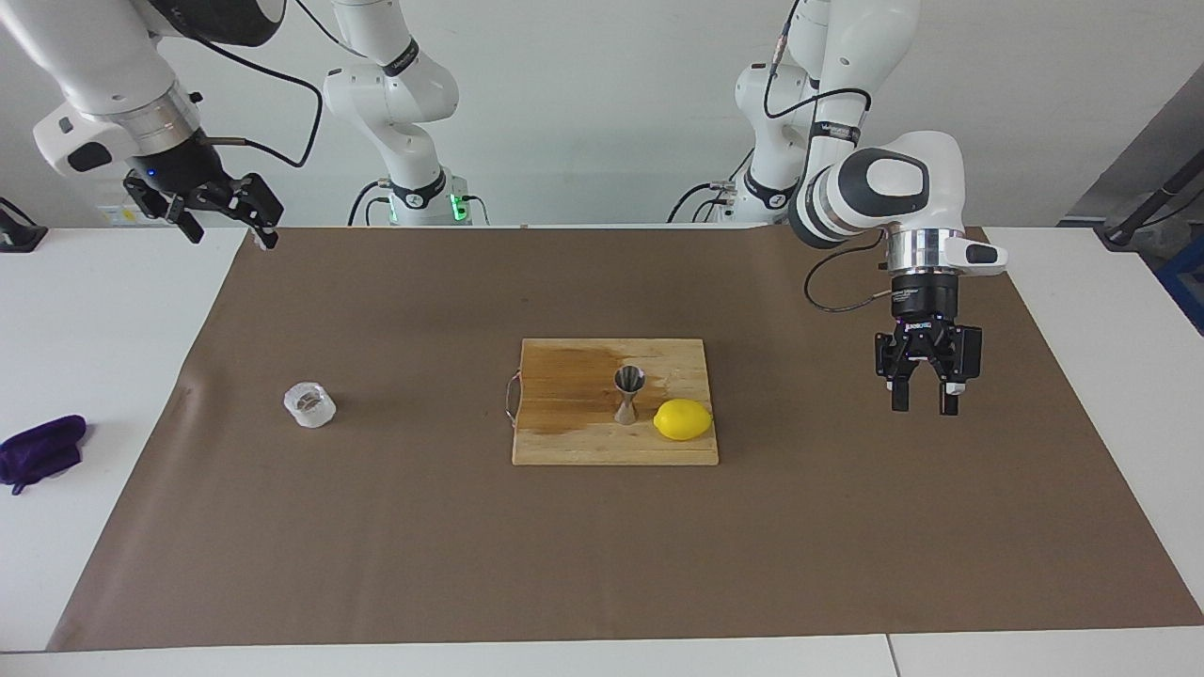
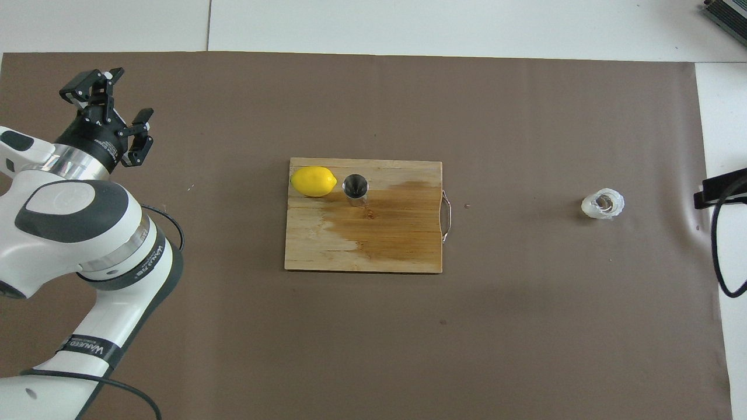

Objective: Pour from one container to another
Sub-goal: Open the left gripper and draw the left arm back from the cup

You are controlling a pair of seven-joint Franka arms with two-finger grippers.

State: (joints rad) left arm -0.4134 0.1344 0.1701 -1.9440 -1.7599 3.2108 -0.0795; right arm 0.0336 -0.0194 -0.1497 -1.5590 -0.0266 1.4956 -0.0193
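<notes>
The glass cup (image 1: pixel 309 404) (image 2: pixel 603 203) stands alone on the brown mat toward the right arm's end of the table. On the wooden cutting board (image 1: pixel 564 447) (image 2: pixel 379 256) at mid-table the steel jigger (image 1: pixel 628 395) (image 2: pixel 355 189) stands upright beside a lemon (image 1: pixel 683 419) (image 2: pixel 314 181). My left gripper (image 1: pixel 925 407) (image 2: pixel 125 96) hangs open and empty over bare mat, well off the board toward the left arm's end. My right gripper (image 1: pixel 233 233) waits open and empty over the mat's edge at the right arm's end.
A dark wet stain covers part of the board near the jigger. A purple cloth (image 1: pixel 42 451) lies on the white table (image 1: pixel 94 329) off the mat at the right arm's end. The brown mat (image 1: pixel 602 564) covers most of the table.
</notes>
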